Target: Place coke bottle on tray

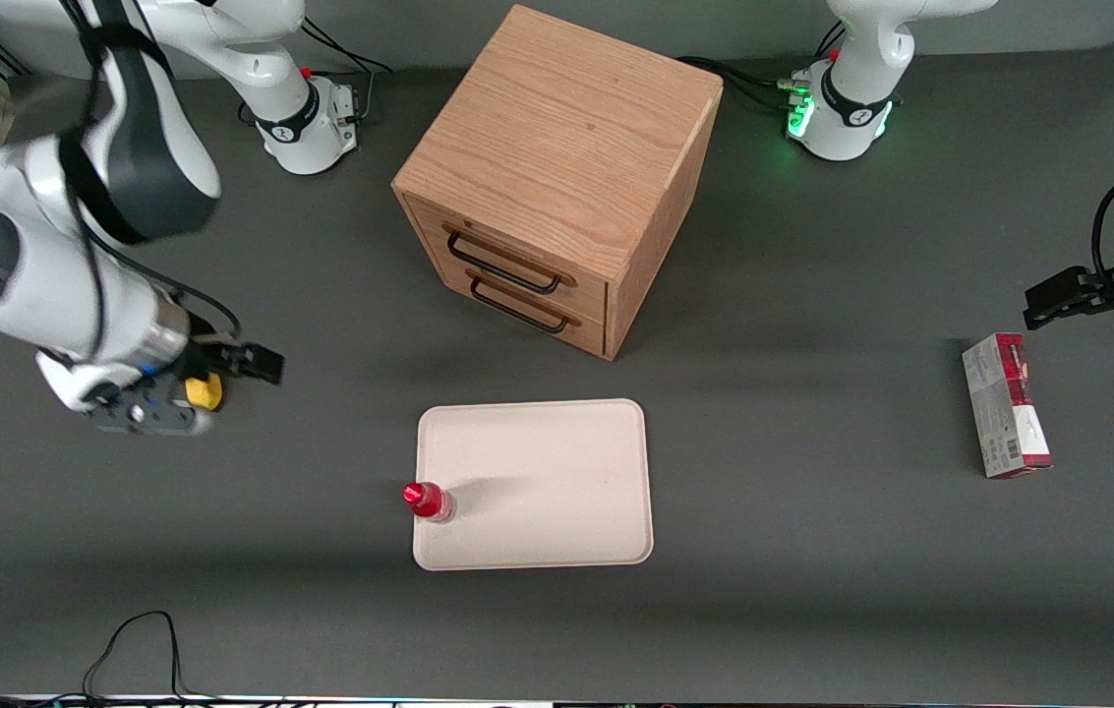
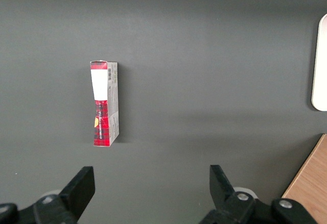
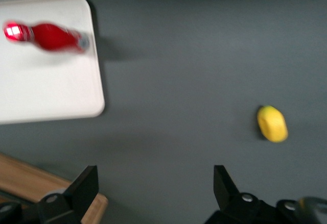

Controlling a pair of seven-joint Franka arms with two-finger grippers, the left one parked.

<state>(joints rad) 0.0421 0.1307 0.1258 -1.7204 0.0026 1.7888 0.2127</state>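
The bottle (image 1: 429, 501) is standing on the tray (image 1: 557, 472), near its edge; the gripper (image 3: 153, 188), fingers spread and empty, is hanging above the counter (image 1: 812, 590) by the lemon (image 1: 205, 391). The placing looks done, so it needs only to go clear.

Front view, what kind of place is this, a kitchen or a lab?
Most likely a robot lab bench: arm bases bolted to a dark table, cables trailing, and props such as the tray, coke bottle and wooden cabinet. The open gripper hangs above the lemon.

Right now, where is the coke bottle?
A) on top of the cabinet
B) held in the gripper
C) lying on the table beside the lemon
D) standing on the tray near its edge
D: the bottle stands upright on the tray, while the open gripper is away, above the lemon.
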